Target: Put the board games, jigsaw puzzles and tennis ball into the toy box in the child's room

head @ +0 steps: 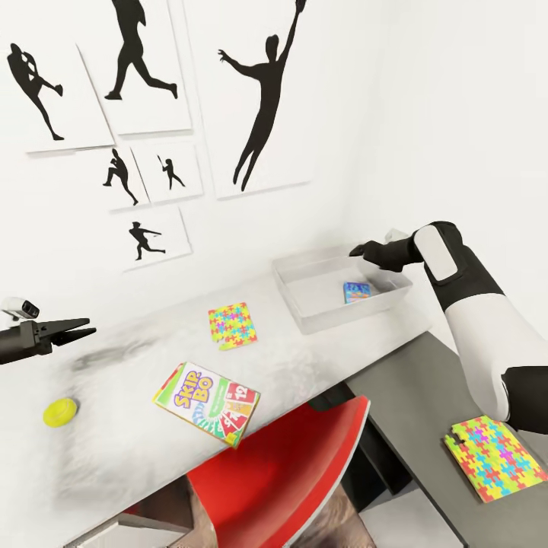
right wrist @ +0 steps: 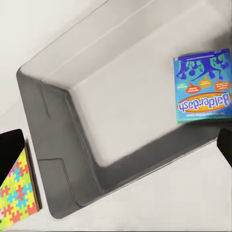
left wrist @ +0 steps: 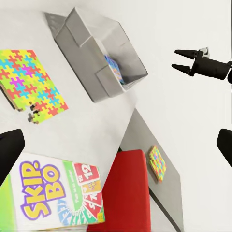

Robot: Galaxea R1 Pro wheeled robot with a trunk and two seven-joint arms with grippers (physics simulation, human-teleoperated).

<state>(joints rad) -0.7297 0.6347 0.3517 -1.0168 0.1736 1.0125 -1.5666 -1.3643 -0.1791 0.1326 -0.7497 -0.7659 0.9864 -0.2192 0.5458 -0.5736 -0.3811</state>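
**Blue game in the toy box, four toys outside it**

Nearest the robot in the head view, a red chair (head: 281, 472) sat tucked under the front edge of the pale desk (head: 137, 464). To its right, on a lower dark grey cabinet (head: 411, 396), lay one jigsaw puzzle (head: 504, 457), partly behind the right forearm.

On the desk's near part, the green-edged SKIP-BO box (head: 207, 403) lay flat and tilted, close to the front edge. Well to its left rested the tennis ball (head: 59, 412). Above the ball, the left claw (head: 82, 329) hung over the desk with its two dark fingers slightly parted and nothing between them.

Further back, the second jigsaw puzzle (head: 232, 325) lay flat between the SKIP-BO box and the toy box (head: 304, 297). A few pieces at one corner stuck out unevenly, as the left wrist view showed.

The toy box stood at the desk's far right end, near the wall. Inside it, the small blue board game (right wrist: 202, 87), printed "Balderdash", lay flat on the floor against one side wall. The right claw (head: 355, 250) hovered over the box's far rim, fingers a little apart and empty in the left wrist view.

On the white wall behind hung black silhouette sport prints (head: 259, 99).
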